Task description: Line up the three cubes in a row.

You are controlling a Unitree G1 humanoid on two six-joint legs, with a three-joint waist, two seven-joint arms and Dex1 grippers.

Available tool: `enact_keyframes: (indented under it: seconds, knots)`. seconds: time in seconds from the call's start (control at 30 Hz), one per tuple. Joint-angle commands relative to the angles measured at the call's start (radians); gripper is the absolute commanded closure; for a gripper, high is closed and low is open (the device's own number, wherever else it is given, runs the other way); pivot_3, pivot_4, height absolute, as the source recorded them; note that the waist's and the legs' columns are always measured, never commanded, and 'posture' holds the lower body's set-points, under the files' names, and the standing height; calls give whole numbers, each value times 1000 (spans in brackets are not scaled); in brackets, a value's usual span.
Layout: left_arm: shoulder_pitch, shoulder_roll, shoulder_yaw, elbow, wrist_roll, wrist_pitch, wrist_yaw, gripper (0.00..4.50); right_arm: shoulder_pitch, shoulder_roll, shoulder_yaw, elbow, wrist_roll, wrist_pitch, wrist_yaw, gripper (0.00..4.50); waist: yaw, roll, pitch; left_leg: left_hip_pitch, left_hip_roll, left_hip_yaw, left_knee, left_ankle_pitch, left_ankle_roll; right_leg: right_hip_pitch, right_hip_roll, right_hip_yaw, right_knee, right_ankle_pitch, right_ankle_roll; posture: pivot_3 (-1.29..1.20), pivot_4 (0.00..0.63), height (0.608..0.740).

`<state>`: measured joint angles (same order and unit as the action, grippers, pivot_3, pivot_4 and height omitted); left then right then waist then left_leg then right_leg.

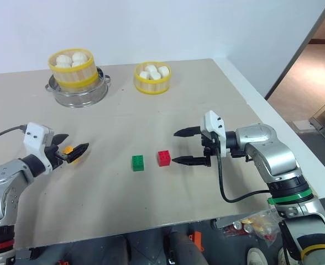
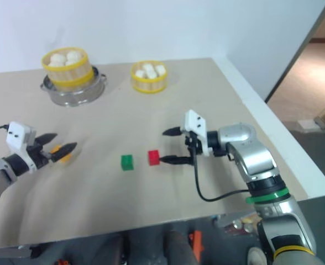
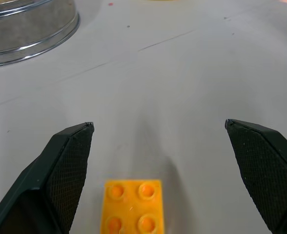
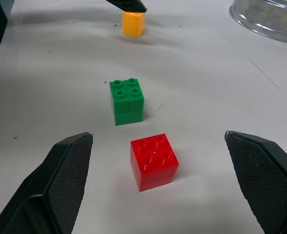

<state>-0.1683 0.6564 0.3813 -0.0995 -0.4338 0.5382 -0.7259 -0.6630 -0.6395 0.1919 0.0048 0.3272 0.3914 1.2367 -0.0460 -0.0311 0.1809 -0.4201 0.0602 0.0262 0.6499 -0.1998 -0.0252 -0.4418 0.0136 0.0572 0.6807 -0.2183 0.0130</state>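
While the red cube and green cube sit paired, the left gripper, fingers spread around the yellow-orange cube, should next pinch it and carry it over beside the green.

Bright, even light; soft shadows.

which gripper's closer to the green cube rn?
Right. The right gripper hangs open just past the red cube, which sits beside the green cube. The left gripper is open around the yellow cube, farther off toward the table's left.
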Motion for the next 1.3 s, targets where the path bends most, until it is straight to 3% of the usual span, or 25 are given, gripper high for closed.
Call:
enact_keyframes:
  seconds: [0.03,0.33,0.5,0.53,0.8,1.1,1.3]
  knots:
    - [1,19,11,10,11,-33,13,36,-1,-12,-20,-28,4,-13,6,0,0,0,0,0,0,0,0,0,0,0,0,0,0,0,0,0,150,740]
    - [25,11,-43,62,43,-53,10,36,-15,50,-90,-58,148,90,-13,0,0,0,0,0,0,0,-1,0,0,0,0,0,0,0,1,0,150,740]
    - [11,17,-86,124,63,-85,-20,36,-29,37,-74,-32,112,54,-13,0,0,-1,0,0,0,0,-1,0,0,0,0,0,0,0,0,0,150,740]
    - [5,21,-92,136,68,-83,-19,553,-29,34,-70,-26,102,42,-12,0,0,-1,0,0,0,0,-1,0,0,0,0,0,0,0,0,0,150,740]
    - [27,46,-92,117,60,-66,-39,3143,-22,27,-65,-35,77,29,-21,0,0,-1,0,0,0,0,-2,0,0,-1,0,0,0,0,0,0,150,740]
    - [76,200,-266,11,90,-265,-399,3121,-36,21,-53,-13,54,13,-9,0,0,-1,0,2,0,1,-8,0,-1,-1,-1,0,-2,-4,-5,0,150,740]
    - [-115,195,-430,175,150,-399,-595,3121,-54,25,-43,16,34,-4,-4,0,3,-1,0,3,0,1,-10,0,0,-1,0,-1,-1,-4,-5,0,150,740]
